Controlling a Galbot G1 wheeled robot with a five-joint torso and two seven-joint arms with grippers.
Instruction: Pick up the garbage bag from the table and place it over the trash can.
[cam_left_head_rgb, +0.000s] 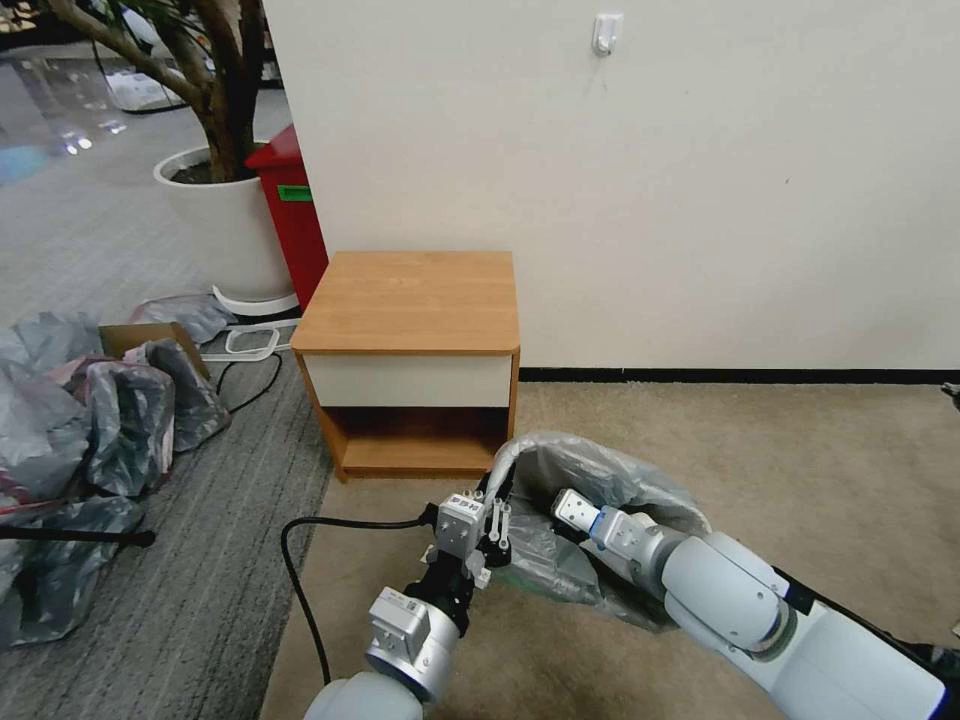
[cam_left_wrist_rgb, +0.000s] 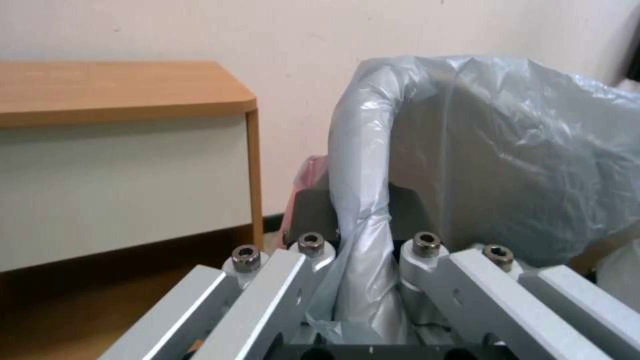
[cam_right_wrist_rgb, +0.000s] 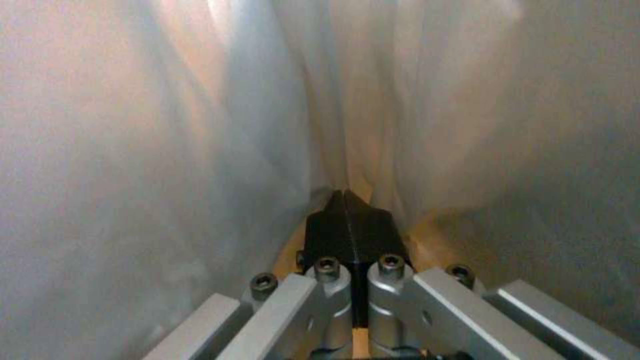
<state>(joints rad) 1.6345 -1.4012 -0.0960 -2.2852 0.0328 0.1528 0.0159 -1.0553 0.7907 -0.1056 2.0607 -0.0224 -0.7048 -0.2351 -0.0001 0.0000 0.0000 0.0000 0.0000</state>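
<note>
Above the beige carpet, just in front of the table (cam_left_head_rgb: 405, 300), the garbage bag (cam_left_head_rgb: 600, 470) hangs open in the air. You can see the thin grey plastic in the left wrist view, where the bag's own edge is bunched up in the gripper. The left gripper (cam_left_head_rgb: 495, 535) is at the left edge of the bag's opening, and its two dark fingers (cam_left_wrist_rgb: 313, 210) stand a little apart with the rim and a fold of the bag between them, so it is pinching the bag there. A bit of pink plastic (the bag's rim) peeks out beside that finger. The right gripper (cam_right_wrist_rgb: 347, 210) has its arm reaching down inside the bag from the right side, and crinkly grey plastic is all around it. Its black fingertips are pressed tight together with no gap, and I cannot tell if any plastic is caught between them. The table top is orange-brown, with a white drawer front and an open shelf under it. A black cable (cam_left_head_rgb: 300, 570) loops on the floor by the left arm. Off to the left lie heaped grey bags (cam_left_head_rgb: 110, 420), and behind the table stands a red bin (cam_left_head_rgb: 292, 205) next to a white plant pot (cam_left_head_rgb: 225, 225).
</note>
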